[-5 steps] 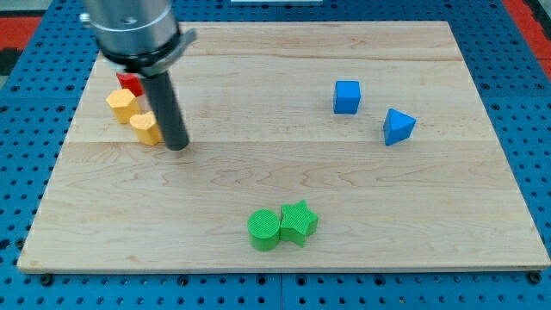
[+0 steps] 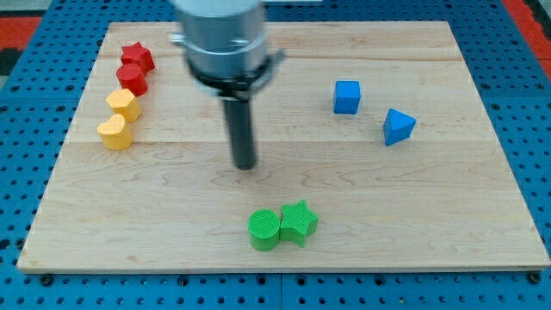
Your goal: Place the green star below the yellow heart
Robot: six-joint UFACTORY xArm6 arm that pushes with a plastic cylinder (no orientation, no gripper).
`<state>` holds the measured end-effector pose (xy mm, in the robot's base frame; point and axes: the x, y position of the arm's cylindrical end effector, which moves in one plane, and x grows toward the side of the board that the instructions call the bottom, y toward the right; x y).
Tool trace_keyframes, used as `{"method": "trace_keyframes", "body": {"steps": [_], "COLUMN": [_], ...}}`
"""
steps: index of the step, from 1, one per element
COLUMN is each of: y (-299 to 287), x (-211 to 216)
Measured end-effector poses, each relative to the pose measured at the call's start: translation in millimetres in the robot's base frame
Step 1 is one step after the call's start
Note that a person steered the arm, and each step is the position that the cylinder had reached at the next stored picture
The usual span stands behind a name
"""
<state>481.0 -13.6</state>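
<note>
Blue pegboard frames my pale wooden bench (image 2: 430,215), and I can read no writing or brand anywhere. I see my tip (image 2: 246,166) moving mid-bench; this tool is a plain rod with nothing to spread or pinch. Near the bottom edge, the green star (image 2: 299,222) touches a green cylinder (image 2: 264,230), below my tip. By the left edge sits the yellow heart (image 2: 114,133), under a second yellow block (image 2: 124,104), a red cylinder (image 2: 132,79) and a red star (image 2: 137,58). Toward the right edge are a blue cube (image 2: 346,96) and a blue triangular block (image 2: 398,126).
</note>
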Motion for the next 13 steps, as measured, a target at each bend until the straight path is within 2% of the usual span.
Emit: {"method": "trace_keyframes", "body": {"steps": [1, 5, 6, 7, 8, 10, 11, 12, 13], "y": [45.5, 64.9, 167.5, 136.0, 55.1, -114.3, -52.3, -59.0, -108.4], "x": [0.0, 15.3, 75.8, 134.4, 111.1, 30.7, 40.2, 13.1, 13.4]}}
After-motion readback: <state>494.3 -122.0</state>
